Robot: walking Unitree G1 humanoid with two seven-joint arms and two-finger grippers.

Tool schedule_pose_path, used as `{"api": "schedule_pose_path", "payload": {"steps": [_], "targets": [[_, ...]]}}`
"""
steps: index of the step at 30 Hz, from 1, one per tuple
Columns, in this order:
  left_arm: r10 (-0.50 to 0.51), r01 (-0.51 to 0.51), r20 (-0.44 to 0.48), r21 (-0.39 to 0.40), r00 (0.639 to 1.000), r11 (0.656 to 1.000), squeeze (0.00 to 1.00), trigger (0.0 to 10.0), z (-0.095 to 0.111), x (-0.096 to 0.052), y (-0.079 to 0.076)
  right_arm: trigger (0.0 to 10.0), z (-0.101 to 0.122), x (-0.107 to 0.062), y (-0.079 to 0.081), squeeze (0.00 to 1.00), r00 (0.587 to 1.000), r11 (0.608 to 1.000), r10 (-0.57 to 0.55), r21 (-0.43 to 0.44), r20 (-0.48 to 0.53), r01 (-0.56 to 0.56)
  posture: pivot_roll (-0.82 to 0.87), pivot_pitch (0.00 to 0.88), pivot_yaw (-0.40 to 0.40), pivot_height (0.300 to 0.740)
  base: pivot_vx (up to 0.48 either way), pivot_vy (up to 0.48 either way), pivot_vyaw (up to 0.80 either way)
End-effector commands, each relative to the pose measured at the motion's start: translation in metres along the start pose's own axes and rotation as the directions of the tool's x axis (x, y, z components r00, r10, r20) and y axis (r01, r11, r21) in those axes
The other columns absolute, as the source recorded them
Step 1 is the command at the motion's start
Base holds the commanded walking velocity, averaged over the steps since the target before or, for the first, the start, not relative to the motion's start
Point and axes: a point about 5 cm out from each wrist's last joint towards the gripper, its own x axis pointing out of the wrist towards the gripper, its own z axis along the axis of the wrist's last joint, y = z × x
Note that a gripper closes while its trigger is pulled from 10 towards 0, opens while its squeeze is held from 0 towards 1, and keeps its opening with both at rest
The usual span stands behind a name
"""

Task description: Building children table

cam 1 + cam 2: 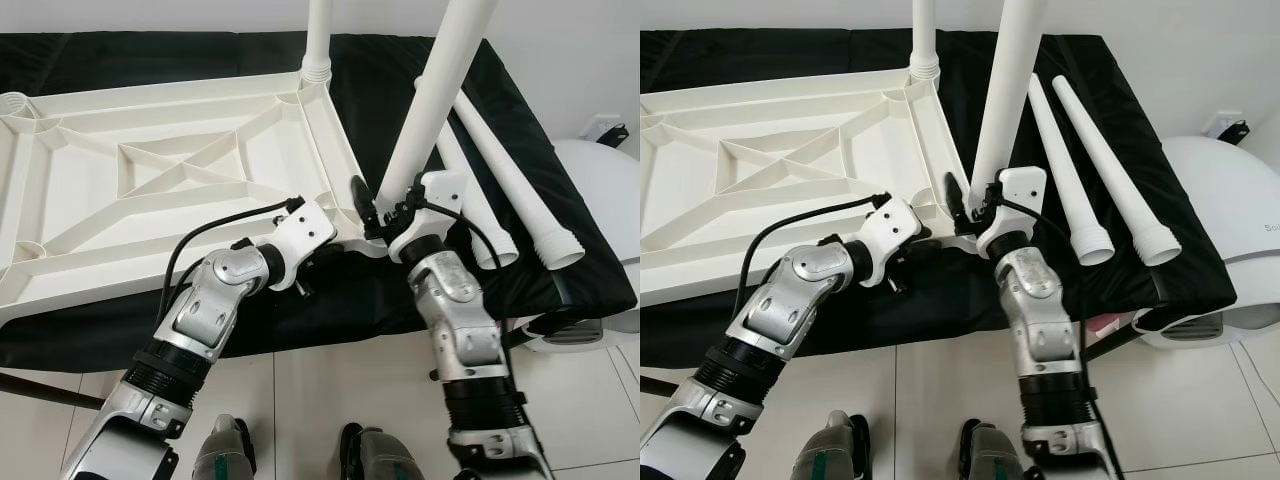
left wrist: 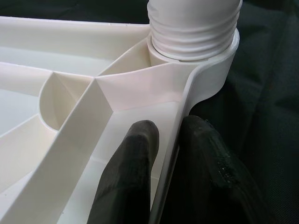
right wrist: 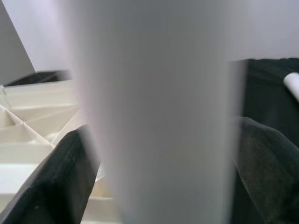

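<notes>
We are pinching the rim of the upturned white ribbed plastic tabletop [image 1: 150, 180] with the left gripper [image 2: 173, 154] beside its near corner socket, while the right gripper [image 3: 163, 154], open around the tapered white plastic leg [image 1: 425, 110], should keep it vertical while threading.

Smooth white plastic tabletop [image 1: 150, 170], matt black cloth [image 1: 520, 150].

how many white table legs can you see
4: one leg stands in the tabletop's far corner socket, one stands at the near corner between the right gripper's open fingers, two lie on the black cloth.
</notes>
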Motion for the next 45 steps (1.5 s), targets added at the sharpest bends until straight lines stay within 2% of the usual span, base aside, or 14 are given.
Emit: {"api": "schedule_pose_path", "payload": {"steps": [1,7,10,11,12,13,14,17,19,23,34,35,37,45], "targets": [[0.038,-0.039,-0.049,-0.019,0.998,0.999,0.00,10.0,-0.012,-0.004,-0.001,10.0,0.000,0.000,-0.008,1.00,0.999,0.999,0.040,0.007,-0.007,-0.040,0.04,0.147,-0.032,0.740,0.000,0.000,0.00],[0.039,-0.040,-0.051,-0.020,0.998,0.999,0.00,10.0,-0.012,-0.004,-0.001,10.0,0.003,0.002,-0.020,1.00,0.982,0.982,0.190,0.004,-0.017,-0.190,0.04,0.151,-0.034,0.740,0.000,0.000,0.00],[0.039,-0.040,-0.050,-0.021,0.998,0.999,0.00,10.0,-0.012,-0.004,-0.002,10.0,0.001,0.002,-0.020,0.96,0.951,0.952,0.307,0.001,-0.042,-0.307,0.04,0.155,-0.036,0.740,0.000,0.000,0.00],[0.038,-0.040,-0.050,-0.022,0.998,0.999,0.00,10.0,-0.012,-0.004,-0.002,10.0,-0.001,0.000,-0.020,0.00,0.929,0.931,0.366,0.007,-0.057,-0.366,0.04,0.155,-0.036,0.740,0.000,0.000,0.00],[0.038,-0.040,-0.050,-0.023,0.998,0.999,0.00,10.0,-0.012,-0.004,-0.002,10.0,-0.003,-0.001,-0.020,0.00,0.898,0.900,0.435,0.012,-0.071,-0.435,0.04,0.158,-0.035,0.740,0.000,0.000,0.00],[0.038,-0.040,-0.050,-0.023,0.998,0.999,0.00,10.0,-0.012,-0.004,-0.002,10.0,-0.003,-0.001,-0.020,0.00,0.898,0.900,0.435,0.012,-0.071,-0.435,0.04,0.158,-0.035,0.740,0.000,0.000,0.00],[0.038,-0.039,-0.050,-0.024,0.998,0.999,0.00,10.0,-0.012,-0.004,-0.003,10.0,-0.007,-0.003,-0.021,0.00,0.849,0.853,0.521,0.022,-0.092,-0.522,0.04,0.159,-0.036,0.740,0.000,0.000,0.00],[0.037,-0.038,-0.048,-0.026,0.998,0.999,0.00,10.0,-0.012,-0.004,-0.004,10.0,-0.015,-0.005,-0.021,0.00,0.775,0.786,0.616,0.041,-0.145,-0.617,0.04,0.160,-0.035,0.740,0.000,0.000,0.00],[0.037,-0.038,-0.048,-0.027,0.998,0.999,0.00,10.0,-0.012,-0.004,-0.004,10.0,-0.017,-0.006,-0.021,0.00,0.750,0.764,0.642,0.052,-0.158,-0.643,0.04,0.160,-0.035,0.740,0.000,0.000,0.00],[0.035,-0.036,-0.046,-0.032,0.998,0.999,0.00,10.0,-0.011,-0.004,-0.006,10.0,-0.020,-0.001,-0.030,0.00,0.736,0.753,0.653,0.052,-0.179,-0.656,0.05,0.164,-0.033,0.740,0.000,0.000,0.00],[0.025,-0.027,-0.050,-0.040,0.998,0.999,0.00,10.0,-0.013,-0.005,-0.010,10.0,-0.025,0.017,-0.049,0.00,0.784,0.804,0.582,0.005,-0.215,-0.595,0.05,0.165,-0.029,0.740,0.000,0.000,0.00],[0.023,-0.025,-0.050,-0.041,0.998,0.999,0.00,10.0,-0.013,-0.005,-0.011,3.7,-0.025,0.018,-0.050,0.00,0.790,0.809,0.576,0.004,-0.209,-0.588,0.05,0.164,-0.029,0.740,0.000,0.000,0.00],[0.021,-0.023,-0.051,-0.041,0.998,0.999,0.00,10.0,-0.013,-0.005,-0.012,0.2,-0.026,0.019,-0.051,0.00,0.797,0.814,0.570,0.004,-0.199,-0.581,0.05,0.163,-0.028,0.740,0.000,0.000,0.00],[0.013,-0.015,-0.055,-0.041,0.998,0.999,0.00,10.0,-0.013,-0.005,-0.014,0.0,-0.022,0.021,-0.055,0.00,0.789,0.800,0.592,0.004,-0.165,-0.600,0.05,0.158,-0.028,0.740,0.000,0.000,0.00]]}}
